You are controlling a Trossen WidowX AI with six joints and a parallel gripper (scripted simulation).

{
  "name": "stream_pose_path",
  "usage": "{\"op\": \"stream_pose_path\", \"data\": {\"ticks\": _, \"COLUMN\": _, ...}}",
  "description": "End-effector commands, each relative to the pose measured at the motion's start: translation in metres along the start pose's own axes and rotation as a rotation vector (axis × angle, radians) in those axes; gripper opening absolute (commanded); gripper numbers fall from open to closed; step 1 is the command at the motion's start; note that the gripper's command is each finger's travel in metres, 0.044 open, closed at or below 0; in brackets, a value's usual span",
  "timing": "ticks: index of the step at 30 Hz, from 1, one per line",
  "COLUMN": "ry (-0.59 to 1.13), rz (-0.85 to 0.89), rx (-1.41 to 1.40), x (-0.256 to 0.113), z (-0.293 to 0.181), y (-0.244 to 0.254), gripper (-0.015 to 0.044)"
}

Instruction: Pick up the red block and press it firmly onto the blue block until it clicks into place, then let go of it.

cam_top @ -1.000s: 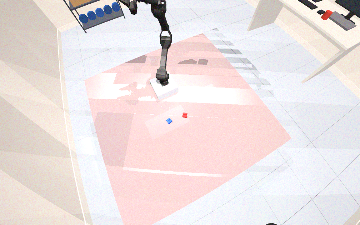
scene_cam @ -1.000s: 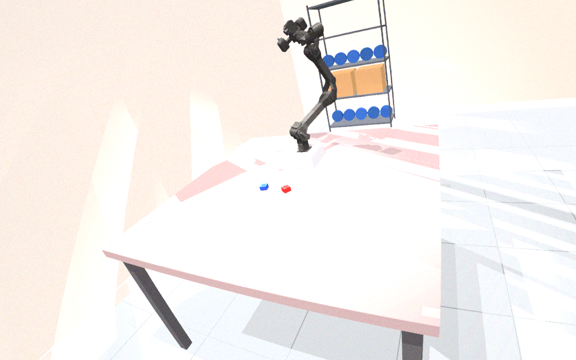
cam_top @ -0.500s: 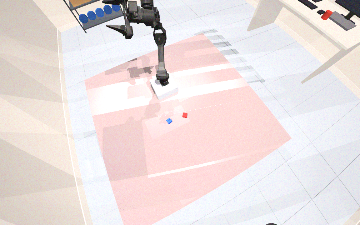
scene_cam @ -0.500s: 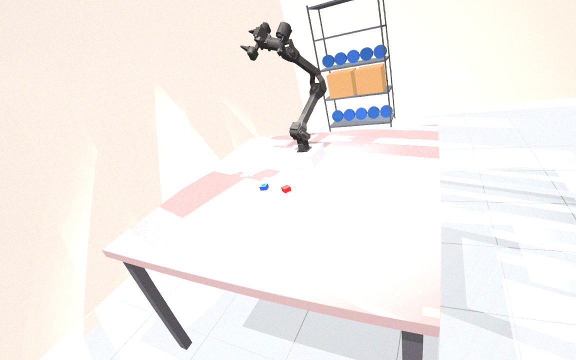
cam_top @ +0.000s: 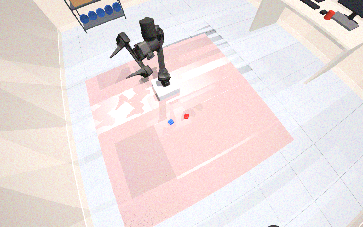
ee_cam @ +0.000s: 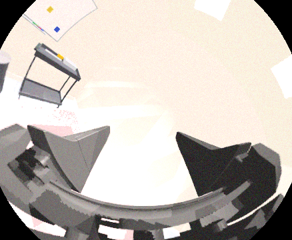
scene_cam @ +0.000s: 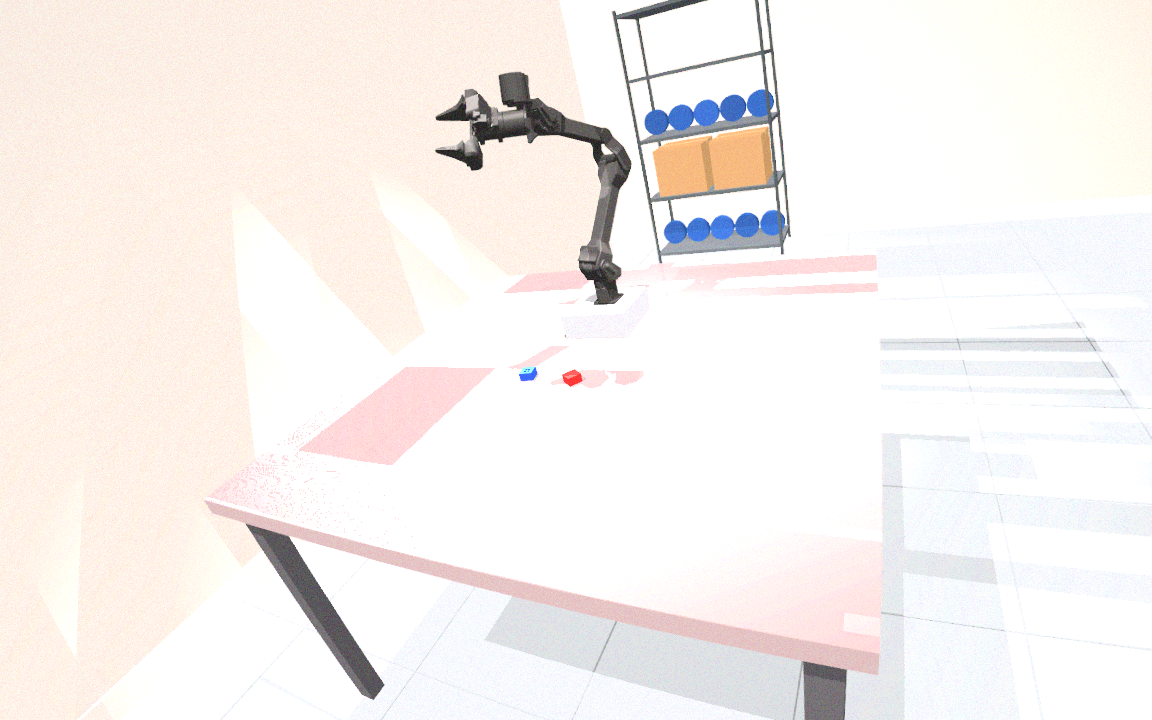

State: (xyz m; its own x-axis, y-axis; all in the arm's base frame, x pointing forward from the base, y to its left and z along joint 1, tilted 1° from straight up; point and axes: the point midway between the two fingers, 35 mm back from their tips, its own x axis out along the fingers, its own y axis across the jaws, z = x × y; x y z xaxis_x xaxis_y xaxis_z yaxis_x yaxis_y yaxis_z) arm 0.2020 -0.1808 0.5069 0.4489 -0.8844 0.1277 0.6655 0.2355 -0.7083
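From the front, we see two blocks on the table point(cam_top: 219, 126) point(scene_cam: 517, 586) point(ee_cam: 57, 129). The block to pick up point(cam_top: 186, 116) point(scene_cam: 572, 378) is right of the block to press onto point(cam_top: 170, 121) point(scene_cam: 527, 374), apart from it. Behind them we find the arm's stand point(cam_top: 173, 91) point(scene_cam: 584, 323). Behind the table is our shelf point(cam_top: 105, 23) point(scene_cam: 723, 247).

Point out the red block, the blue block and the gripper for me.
Red block point(cam_top: 186, 116) point(scene_cam: 572, 378): top and exterior, its middle.
Blue block point(cam_top: 170, 121) point(scene_cam: 527, 374): top and exterior, its middle.
Gripper point(cam_top: 119, 67) point(scene_cam: 437, 133) point(ee_cam: 143, 130): all views, between fingertips.
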Motion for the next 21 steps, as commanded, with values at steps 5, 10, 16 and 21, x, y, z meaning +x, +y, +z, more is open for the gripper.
{"op": "stream_pose_path", "data": {"ticks": 5, "ry": 0.050, "rz": 0.390, "rx": 0.111, "x": 0.017, "z": 0.000, "y": 0.140, "gripper": 0.0440}}
{"op": "stream_pose_path", "data": {"ticks": 10, "ry": 0.155, "rz": 0.610, "rx": 0.181, "x": 0.006, "z": -0.012, "y": 0.218, "gripper": 0.0440}}
{"op": "stream_pose_path", "data": {"ticks": 16, "ry": 0.303, "rz": 0.838, "rx": 0.168, "x": -0.026, "z": -0.036, "y": 0.297, "gripper": 0.0440}}
{"op": "stream_pose_path", "data": {"ticks": 21, "ry": 0.418, "rz": 0.935, "rx": 0.191, "x": -0.047, "z": -0.052, "y": 0.332, "gripper": 0.0440}}
